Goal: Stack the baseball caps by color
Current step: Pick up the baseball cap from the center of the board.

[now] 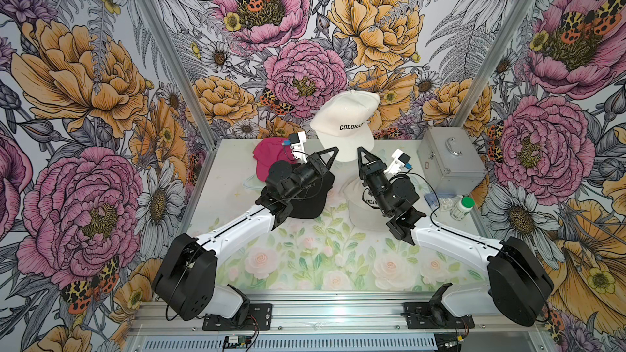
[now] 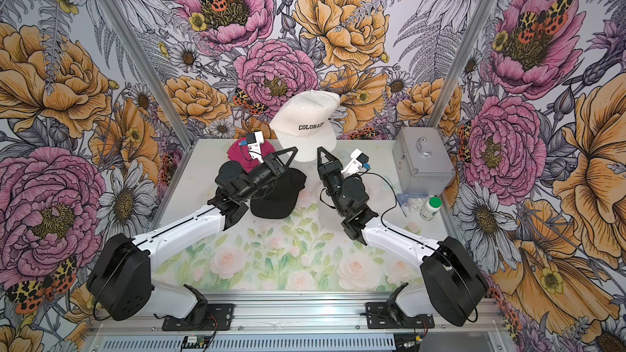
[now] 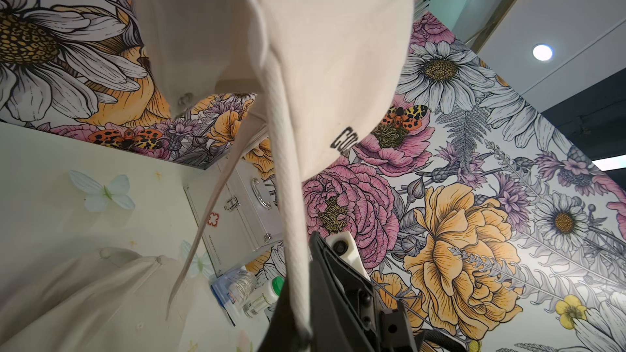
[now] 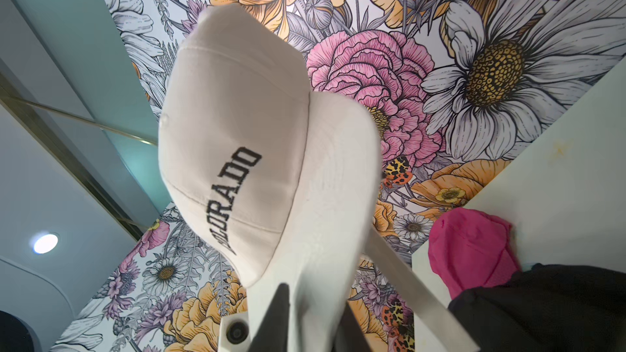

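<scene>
The cream fabric cap lettered COLORADO (image 1: 342,120) hangs aloft at the far middle, long axis upright, brim down, lettering facing near. The left end effector (image 1: 333,152) pinches its brim. Whether the right end effector (image 1: 362,152) grips, I cannot tell. Only the right wrist view shows the whole word. Below lies a rose-printed worktop (image 1: 305,265), ringed by flowered walls (image 1: 84,79).

I count two cream caps (image 1: 340,120), one black cap (image 1: 313,203), one pink cap (image 1: 267,152), one silver case (image 1: 449,160), one bottle (image 1: 461,209).
</scene>
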`<state>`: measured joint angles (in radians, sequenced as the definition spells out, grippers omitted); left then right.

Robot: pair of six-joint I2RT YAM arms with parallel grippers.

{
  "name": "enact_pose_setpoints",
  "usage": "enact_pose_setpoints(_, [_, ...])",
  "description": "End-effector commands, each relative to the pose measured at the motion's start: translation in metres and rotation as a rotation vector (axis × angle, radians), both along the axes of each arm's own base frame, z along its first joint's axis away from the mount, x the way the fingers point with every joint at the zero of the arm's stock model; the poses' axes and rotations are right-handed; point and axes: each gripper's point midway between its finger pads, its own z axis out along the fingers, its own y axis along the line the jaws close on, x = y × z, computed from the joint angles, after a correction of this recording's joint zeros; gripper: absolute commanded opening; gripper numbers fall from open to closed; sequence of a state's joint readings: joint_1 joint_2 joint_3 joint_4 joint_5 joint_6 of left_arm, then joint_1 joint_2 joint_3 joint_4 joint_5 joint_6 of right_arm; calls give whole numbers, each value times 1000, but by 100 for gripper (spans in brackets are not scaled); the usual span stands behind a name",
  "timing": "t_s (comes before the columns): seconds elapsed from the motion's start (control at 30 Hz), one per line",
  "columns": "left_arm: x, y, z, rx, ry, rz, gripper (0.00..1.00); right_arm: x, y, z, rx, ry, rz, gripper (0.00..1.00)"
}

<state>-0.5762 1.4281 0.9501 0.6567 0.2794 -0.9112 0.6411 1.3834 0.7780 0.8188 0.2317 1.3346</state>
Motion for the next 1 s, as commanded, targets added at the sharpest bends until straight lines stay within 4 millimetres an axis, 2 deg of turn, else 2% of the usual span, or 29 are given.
enact_pose_setpoints(0.0, [1,23,9,128,-153,63,0,10,-13,-22,-151,1,-11,69])
enact_pose_setpoints(0.07, [-3,33,0,262,-205,87,0,14,-28,-29,-220,0,-1,85])
enact_pose_setpoints(0.1, [-5,39,-7,346,-224,100,0,16,-39,-33,-266,-5,-3,98])
enact_pose_setpoints(0.13, [-7,44,-14,418,-243,105,0,16,-50,-38,-320,-5,-13,99])
enact_pose_setpoints(0.2, [-13,52,-23,492,-289,88,0,15,-66,-44,-437,-1,-32,99])
enact_pose_setpoints(0.3, [-20,62,-30,548,-345,61,0,11,-76,-42,-665,-1,-27,99])
enact_pose_setpoints(0.4, [-18,77,-34,618,-369,120,0,2,-75,-24,-859,-61,2,99])
enact_pose_setpoints(0.5, [-23,81,-38,716,-466,141,0,-15,-66,-2,-1036,-198,66,99])
enact_pose_setpoints(0.6, [-34,72,-46,883,-652,129,0,-29,-62,17,-1157,-327,89,99])
enact_pose_setpoints(0.73, [-36,60,-52,1022,-779,134,0,-23,-78,36,-1229,-320,-24,98])
enact_pose_setpoints(0.83, [-39,52,-56,1056,-813,67,0,-23,-75,48,-1274,-364,-22,89])
enact_pose_setpoints(0.9, [-41,50,-60,1091,-832,25,0,-29,-66,51,-1329,-449,20,91])
enact_pose_setpoints(0.97, [-45,49,-65,1126,-863,-9,0,-43,-53,44,-1416,-573,108,92])
